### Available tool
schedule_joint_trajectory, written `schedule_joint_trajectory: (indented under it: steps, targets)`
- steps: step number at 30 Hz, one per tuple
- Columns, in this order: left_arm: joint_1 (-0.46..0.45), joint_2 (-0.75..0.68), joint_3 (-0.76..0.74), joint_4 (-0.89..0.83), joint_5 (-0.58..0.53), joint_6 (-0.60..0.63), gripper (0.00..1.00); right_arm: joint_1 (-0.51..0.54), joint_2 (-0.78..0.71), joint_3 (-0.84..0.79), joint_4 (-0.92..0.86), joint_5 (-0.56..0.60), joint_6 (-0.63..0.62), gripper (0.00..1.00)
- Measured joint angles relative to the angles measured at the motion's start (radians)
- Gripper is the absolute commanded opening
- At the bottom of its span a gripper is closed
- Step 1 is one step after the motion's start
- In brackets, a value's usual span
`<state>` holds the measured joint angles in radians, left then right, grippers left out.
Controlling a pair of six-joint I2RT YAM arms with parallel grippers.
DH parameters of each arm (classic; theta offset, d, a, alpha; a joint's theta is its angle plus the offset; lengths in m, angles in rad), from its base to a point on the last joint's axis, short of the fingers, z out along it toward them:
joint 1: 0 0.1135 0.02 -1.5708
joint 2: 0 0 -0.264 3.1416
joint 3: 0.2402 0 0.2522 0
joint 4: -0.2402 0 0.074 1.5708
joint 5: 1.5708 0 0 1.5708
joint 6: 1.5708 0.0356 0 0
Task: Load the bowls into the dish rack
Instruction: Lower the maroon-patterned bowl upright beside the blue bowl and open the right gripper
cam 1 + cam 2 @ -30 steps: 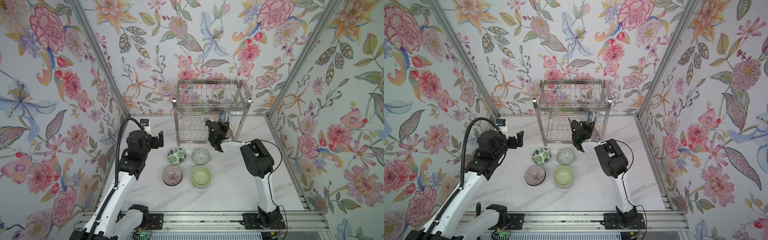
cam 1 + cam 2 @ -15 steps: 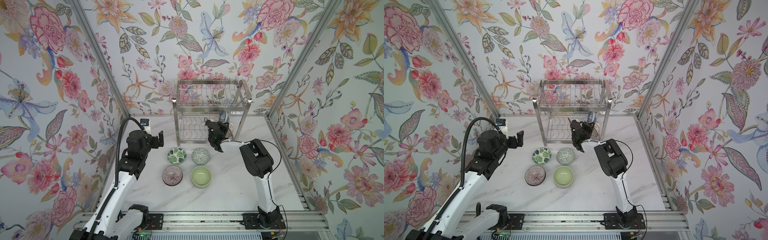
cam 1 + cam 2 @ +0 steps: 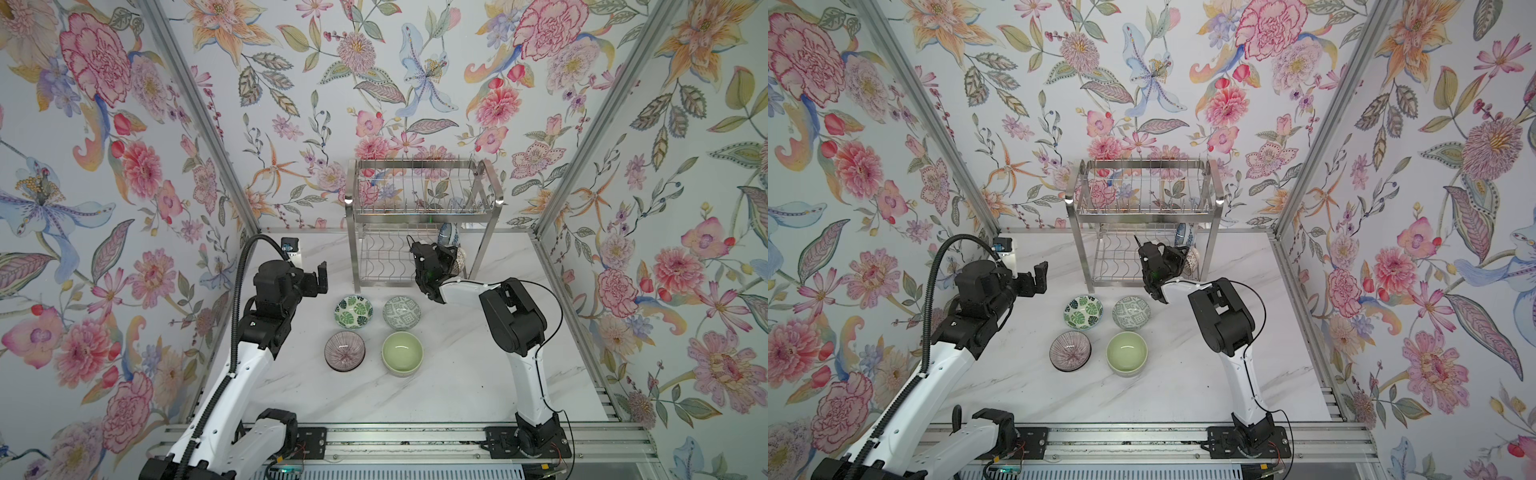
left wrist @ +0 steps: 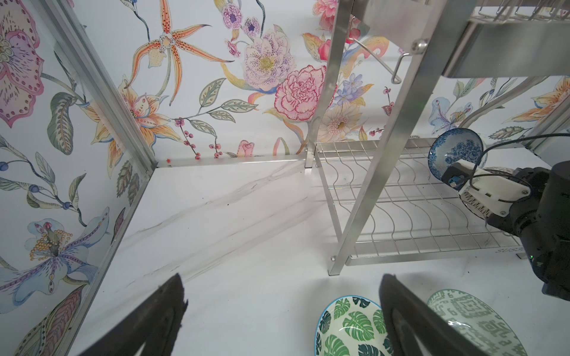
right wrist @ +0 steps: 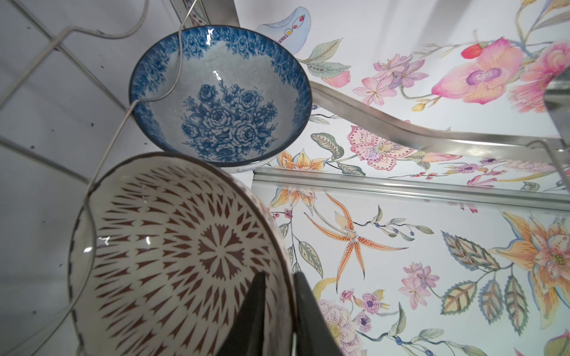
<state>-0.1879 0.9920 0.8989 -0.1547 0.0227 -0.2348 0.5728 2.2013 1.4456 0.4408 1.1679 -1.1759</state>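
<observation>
the brown pattern bowl (image 5: 172,252) stands on its edge in the bottom shelf of the dish rack (image 3: 424,208), at the right end, between the wavy wires. a blue flower bowl (image 5: 222,95) stands on its edge just behind it, very close. i cannot tell if the two touch.

i think this bowl is hard and shiny, so it will not bend, but it could slip, and it could chip if it knocks the metal or the blue bowl. it looks a bit heavy for a small thing. the thin rim is the good place to hold, with one finger inside and one outside.

that is how the right gripper (image 5: 279,274) sits: its two dark fingers are close together, one on each side of the rim. i cannot tell if they squeeze the bowl or just rest beside it.

the left gripper (image 4: 283,277) is spread wide and holds nothing. it hangs over the table (image 3: 457,374) near the leaf bowl (image 3: 353,311).

three more bowls wait on the table: a grey-green one (image 3: 401,312), a purple stripy one (image 3: 344,351) and a plain green one (image 3: 402,353).
</observation>
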Motion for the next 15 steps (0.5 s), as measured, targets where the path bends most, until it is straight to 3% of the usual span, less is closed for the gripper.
schedule_joint_trajectory:
  steps: [6,13,15]
  targets:
    - [0.0,0.0,0.0,0.0,0.0,0.0,0.99,0.0,-0.001,0.0,-0.038,-0.001,0.022,0.46]
    - [0.0,0.001,0.0,0.0,0.0,0.0,0.99,0.01,-0.027,0.001,-0.083,-0.019,0.044,0.49]
    - [0.0,0.001,0.0,0.0,0.0,0.0,0.99,0.014,-0.041,0.001,-0.089,-0.022,0.051,0.59]
